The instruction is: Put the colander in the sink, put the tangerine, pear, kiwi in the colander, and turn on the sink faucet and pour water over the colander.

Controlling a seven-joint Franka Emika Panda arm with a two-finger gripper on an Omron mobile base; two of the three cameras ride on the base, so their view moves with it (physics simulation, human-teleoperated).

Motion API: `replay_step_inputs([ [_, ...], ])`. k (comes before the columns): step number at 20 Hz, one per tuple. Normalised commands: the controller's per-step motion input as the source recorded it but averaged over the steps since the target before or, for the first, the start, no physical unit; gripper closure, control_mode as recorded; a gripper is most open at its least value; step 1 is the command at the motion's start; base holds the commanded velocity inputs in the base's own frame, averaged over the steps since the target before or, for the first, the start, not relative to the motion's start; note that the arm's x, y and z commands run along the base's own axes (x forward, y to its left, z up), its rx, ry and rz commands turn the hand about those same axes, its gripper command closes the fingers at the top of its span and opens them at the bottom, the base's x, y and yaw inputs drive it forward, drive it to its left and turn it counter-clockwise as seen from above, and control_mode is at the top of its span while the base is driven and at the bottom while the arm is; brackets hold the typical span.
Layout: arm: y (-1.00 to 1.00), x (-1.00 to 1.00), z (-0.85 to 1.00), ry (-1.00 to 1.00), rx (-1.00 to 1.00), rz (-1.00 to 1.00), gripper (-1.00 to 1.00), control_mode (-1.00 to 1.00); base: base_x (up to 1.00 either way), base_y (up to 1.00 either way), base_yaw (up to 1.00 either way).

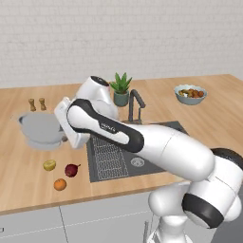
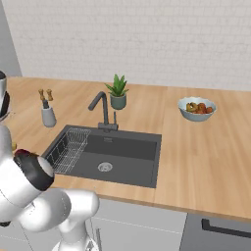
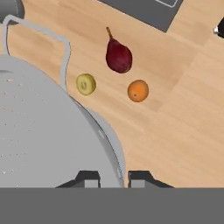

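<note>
The colander (image 3: 48,127) is gripped at its rim: in the hand view the claw (image 3: 113,177) has its two tips clamped on the rim edge, one on each side of it. In the left base view the colander (image 1: 42,129) sits over the left part of the bench (image 1: 28,180), well left of the sink (image 1: 142,156); whether it rests on the bench or is raised just off it cannot be told.

Task status, judged from the present layout:
- Colander into sink: not done. The grip is made; the transfer remains.
- Fruit into colander: not done. All three pieces lie on the bench near its front edge, between the colander and the sink's front-left corner.
- Water: not done. No stream shows at the sink faucet (image 1: 135,105), and the basin is dry.

Count of items:
- One colander.
- One tangerine (image 3: 138,91), nearest the front edge.
- One pear (image 3: 118,56), dark red, just beside the sink's left edge.
- One kiwi (image 3: 85,84), yellow-green, closest to the colander.
- One sink with one wire rack (image 2: 68,149) along its left side.
- One sink faucet at the back edge of the sink.
- One potted plant (image 1: 121,88) behind the faucet.
- One fruit bowl (image 1: 190,94) toward the bench's back-right corner.
</note>
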Motion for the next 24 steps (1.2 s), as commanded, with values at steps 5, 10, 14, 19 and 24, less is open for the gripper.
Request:
replay_step_inputs([
  [5, -0.63, -0.36, 0.11, 0.13, 0.00, 0.00, 1.00, -1.00, 0.00, 0.00, 0.00],
  [10, -0.89, -0.31, 0.00, 0.04, 0.00, 0.00, 1.00, -1.00, 0.00, 0.00, 0.00],
  [14, -1.00, -0.28, 0.00, 0.00, 0.00, 0.00, 1.00, -1.00, 0.00, 0.00, 0.00],
  [19, -0.98, -0.20, -0.03, -0.03, 0.00, 0.03, 1.00, -1.00, 0.00, 0.00, 0.00],
  [24, -0.96, -0.14, -0.09, -0.08, 0.00, 0.11, 1.00, -1.00, 0.00, 0.00, 0.00],
])
